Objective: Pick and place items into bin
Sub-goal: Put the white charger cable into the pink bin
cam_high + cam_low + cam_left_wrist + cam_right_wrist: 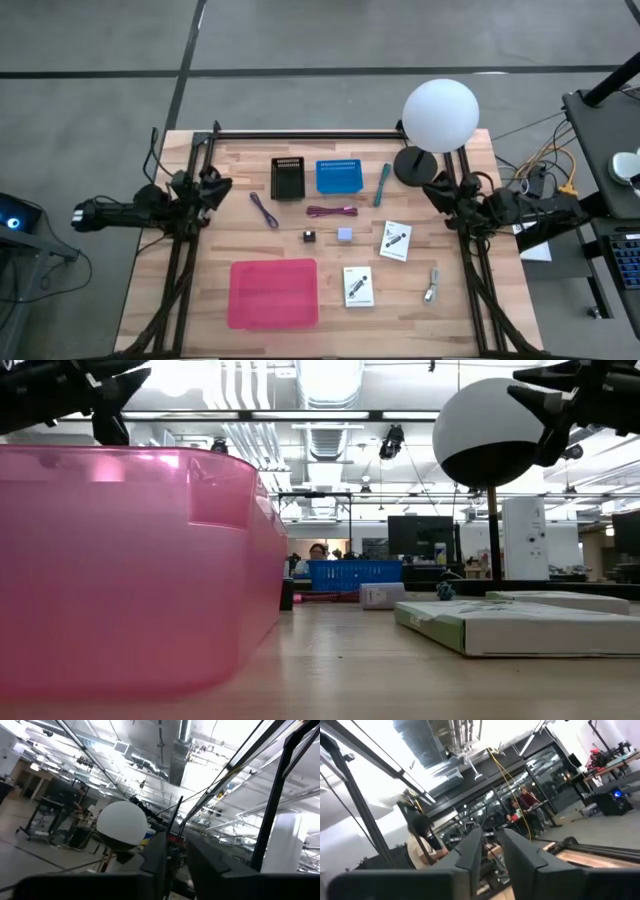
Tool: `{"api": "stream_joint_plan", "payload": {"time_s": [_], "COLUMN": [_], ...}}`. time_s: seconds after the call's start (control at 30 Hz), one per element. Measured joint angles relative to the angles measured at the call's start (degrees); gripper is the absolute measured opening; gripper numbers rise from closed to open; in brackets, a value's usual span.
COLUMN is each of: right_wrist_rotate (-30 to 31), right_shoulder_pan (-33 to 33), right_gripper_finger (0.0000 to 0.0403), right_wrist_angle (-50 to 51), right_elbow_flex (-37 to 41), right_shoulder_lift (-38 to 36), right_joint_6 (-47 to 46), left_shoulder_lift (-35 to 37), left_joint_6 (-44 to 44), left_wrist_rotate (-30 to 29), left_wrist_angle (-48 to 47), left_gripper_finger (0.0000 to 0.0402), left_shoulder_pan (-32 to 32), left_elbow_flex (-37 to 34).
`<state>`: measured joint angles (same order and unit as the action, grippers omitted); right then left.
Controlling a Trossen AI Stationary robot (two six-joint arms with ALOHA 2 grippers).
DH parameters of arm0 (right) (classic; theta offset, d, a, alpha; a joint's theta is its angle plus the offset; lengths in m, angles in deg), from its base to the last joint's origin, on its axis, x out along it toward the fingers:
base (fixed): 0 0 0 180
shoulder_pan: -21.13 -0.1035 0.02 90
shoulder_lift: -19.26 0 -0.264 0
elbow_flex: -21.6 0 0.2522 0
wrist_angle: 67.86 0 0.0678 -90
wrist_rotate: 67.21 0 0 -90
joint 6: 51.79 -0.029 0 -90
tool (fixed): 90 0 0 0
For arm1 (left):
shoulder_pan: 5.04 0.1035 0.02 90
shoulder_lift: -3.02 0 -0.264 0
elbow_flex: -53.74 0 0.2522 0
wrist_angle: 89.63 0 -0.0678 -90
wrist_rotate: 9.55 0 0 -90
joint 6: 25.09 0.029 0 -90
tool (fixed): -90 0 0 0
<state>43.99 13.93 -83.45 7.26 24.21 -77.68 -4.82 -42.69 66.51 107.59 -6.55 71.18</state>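
Both arms sat folded back at the table's side edges, clear of the work, so nothing had been picked yet. The left gripper (175, 857) showed a narrow gap between its fingers and held nothing; the right gripper (492, 850) likewise stood slightly parted and empty. The pink bin (274, 293) lay ahead of the left gripper, toward the table's near edge. The purple strap (264, 210), maroon cable (332, 211), teal bundled cable (383, 184), two cubes and flat white boxes (395, 240) were spread between the grippers, likely for easy reach.

Overhead straight down, table-level across, wrist cameras tilted ceilingward
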Motion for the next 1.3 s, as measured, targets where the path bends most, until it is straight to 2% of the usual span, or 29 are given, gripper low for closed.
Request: {"api": "stream_joint_plan", "payload": {"time_s": [0.1,0.2,0.4,0.53,0.7,0.83,1.03,1.3], "right_wrist_rotate": [0.0,-0.5,-6.1,-6.6,-6.7,-8.8,-13.7,-19.4], "right_shoulder_pan": [0.0,0.0,0.0,0.0,0.0,0.0,0.0,0.0], "right_gripper_finger": [0.0113,0.0138,0.0166,0.0171,0.0171,0.0171,0.0166,0.0157], "right_wrist_angle": [0.2,0.3,2.4,14.9,33.9,42.7,44.8,46.1], "right_elbow_flex": [-0.2,-2.4,-12.0,-20.3,-30.3,-35.8,-39.2,-40.0], "right_shoulder_lift": [1.4,3.5,10.2,15.0,21.4,25.9,31.6,35.8], "right_joint_6": [-0.7,-0.7,4.7,5.9,-2.2,-9.3,-15.4,-22.2], "left_shoulder_lift": [-1.7,-3.7,-6.7,-7.9,-8.9,-9.3,-9.2,-8.9], "left_joint_6": [0.0,0.0,0.1,0.1,0.1,0.0,0.1,0.0], "left_wrist_rotate": [0.1,0.2,0.2,0.2,0.2,0.2,0.2,0.2], "left_wrist_angle": [2.3,7.1,15.6,15.6,15.6,15.5,15.6,15.6], "left_gripper_finger": [0.0113,0.0136,0.0143,0.0144,0.0144,0.0144,0.0144,0.0144], "left_shoulder_pan": [0.0,0.0,0.0,0.0,0.0,0.0,0.0,0.0], "left_elbow_flex": [0.9,1.2,1.7,2.1,2.1,2.1,2.1,2.0]}}
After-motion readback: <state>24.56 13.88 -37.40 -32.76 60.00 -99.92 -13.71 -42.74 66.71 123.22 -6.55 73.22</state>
